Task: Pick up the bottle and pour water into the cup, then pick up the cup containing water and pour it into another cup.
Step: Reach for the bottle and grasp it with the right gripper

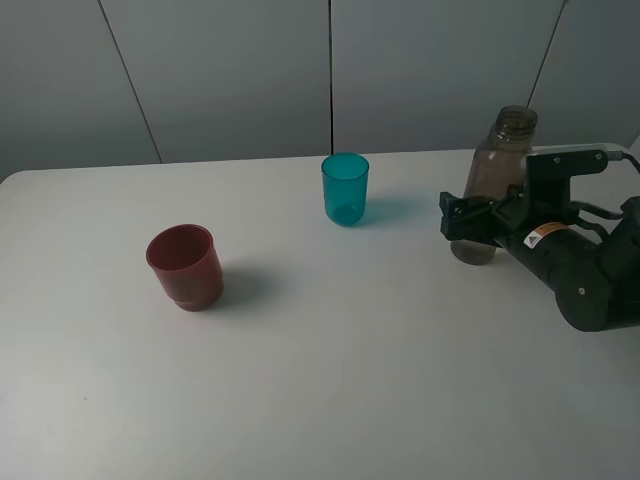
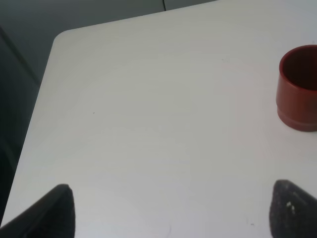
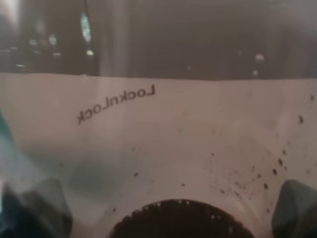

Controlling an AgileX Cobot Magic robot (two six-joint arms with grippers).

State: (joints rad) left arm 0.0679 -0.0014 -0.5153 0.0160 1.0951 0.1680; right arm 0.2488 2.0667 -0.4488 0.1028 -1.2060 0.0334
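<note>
Smoky grey-brown plastic, right side: the bottle (image 1: 500,165) stands upright on the table (image 1: 350,390), tall, slim and with no cap on its threaded neck.
Right claw: the right claw (image 1: 476,222) has its jaws spread wide, one on either side of the bottle's lower body. I see no squeeze on it.
Risk at the grip: to my eye the hold sits low on a tall thing. If the jaws close off-centre or too lightly, the bottle could tip or slide in the grip, and the open neck would let water out.
Risk at the teal cup: the teal cup (image 1: 345,188) stands to the bottle's left, well apart from it, and is small and probably light. A fast tilt could throw the stream past its narrow mouth, and a bump from the arm could knock it over.
Risk at the red cup: the red cup (image 1: 185,265) stands further left again. A tumbler filled too full would likely slop on the way across.
Left claw: the left claw (image 2: 168,210) hangs over bare table with its jaws apart and nothing between them, the red cup off to one side.
Bottle up close: the wall is translucent with small printed lettering and dark specks or droplets low down. I can't tell the water level.
</note>
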